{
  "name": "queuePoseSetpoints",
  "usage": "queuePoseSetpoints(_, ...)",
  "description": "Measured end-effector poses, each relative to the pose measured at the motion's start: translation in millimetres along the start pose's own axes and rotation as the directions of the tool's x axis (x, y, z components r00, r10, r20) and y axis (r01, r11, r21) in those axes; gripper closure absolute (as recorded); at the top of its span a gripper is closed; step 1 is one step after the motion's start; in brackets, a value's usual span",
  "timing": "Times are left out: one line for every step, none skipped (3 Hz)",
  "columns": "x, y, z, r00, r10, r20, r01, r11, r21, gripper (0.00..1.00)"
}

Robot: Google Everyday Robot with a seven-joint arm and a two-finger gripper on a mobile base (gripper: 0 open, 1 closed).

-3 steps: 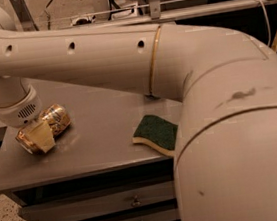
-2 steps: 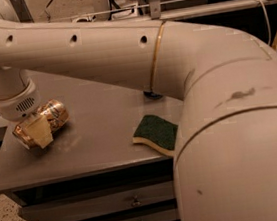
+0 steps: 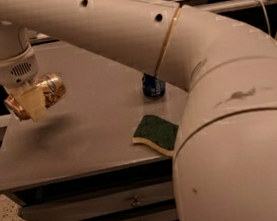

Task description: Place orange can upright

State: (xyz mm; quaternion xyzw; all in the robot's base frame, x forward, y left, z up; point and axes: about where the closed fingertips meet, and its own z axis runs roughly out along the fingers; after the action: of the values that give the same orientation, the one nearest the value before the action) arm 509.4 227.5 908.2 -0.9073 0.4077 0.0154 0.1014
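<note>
At the left of the frame my gripper (image 3: 33,99) is clamped on the can (image 3: 51,88), one pale finger (image 3: 33,105) pressed across its side. The can lies sideways in my grip, off the table (image 3: 91,138), with a dark shadow on the top beneath it. At centre a blue can (image 3: 153,87) stands half hidden behind my arm (image 3: 118,29). Just below it, a green sponge (image 3: 156,132) lies near the table's front edge.
</note>
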Motion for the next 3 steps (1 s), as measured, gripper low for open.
queuePoseSetpoints(5.2,0.5,-17.8,0.994,0.047,0.095,-0.053,0.9962,0.069,1.0)
queuePoseSetpoints(10.7,10.3,-28.3,0.971,0.096,0.221,-0.131,0.9804,0.147,1.0)
queuePoseSetpoints(20.7,15.2,-25.7,0.924,0.144,0.355,-0.228,0.9508,0.209,1.0)
